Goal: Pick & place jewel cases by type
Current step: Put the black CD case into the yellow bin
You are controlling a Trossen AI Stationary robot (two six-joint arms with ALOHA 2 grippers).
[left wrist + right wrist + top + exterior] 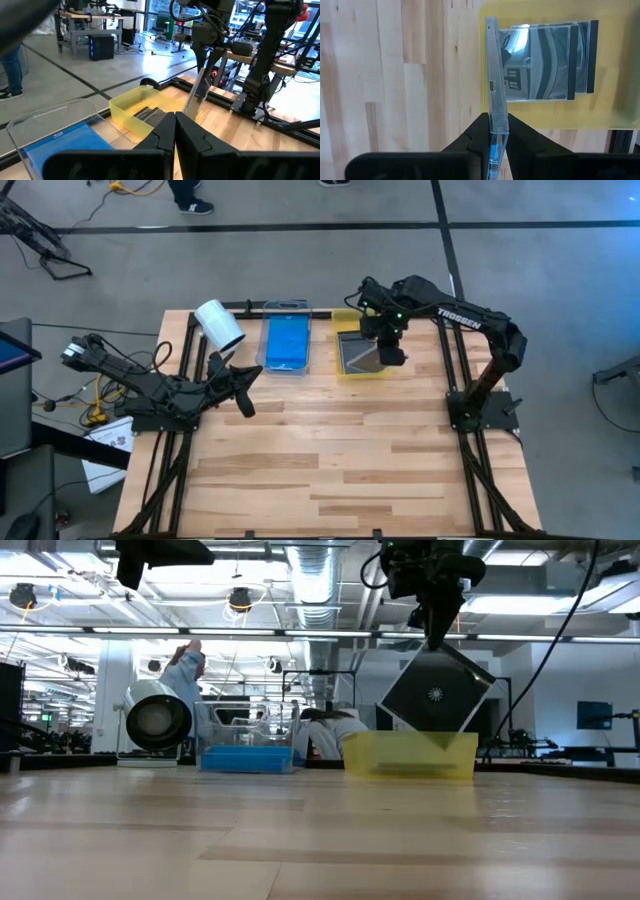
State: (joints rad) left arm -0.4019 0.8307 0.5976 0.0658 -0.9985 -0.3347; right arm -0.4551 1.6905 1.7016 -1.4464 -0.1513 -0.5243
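Observation:
My right gripper point(440, 632) hangs over the yellow tray point(410, 755) at the table's far side, shut on a dark grey jewel case point(435, 692). Two more grey jewel cases point(545, 62) lie flat in that tray. Blue jewel cases point(287, 342) lie stacked in the clear tray point(287, 308) to its left. My left gripper point(245, 387) waits shut at the table's left, holding nothing. My right gripper pinches the grey jewel case by its two flat faces point(498, 116) between the two fingers, near an upper corner point(441, 650). The fingers come from above, pointing down. The case hangs on edge, tilted cornerwise, its lowest corner hidden behind the yellow tray's near wall.
A white roll point(218, 325) lies on its side at the far left corner, beside the clear tray. The wooden tabletop point(340, 450) stretches bare toward the near edge. A person's feet point(190, 200) show on the floor beyond the table.

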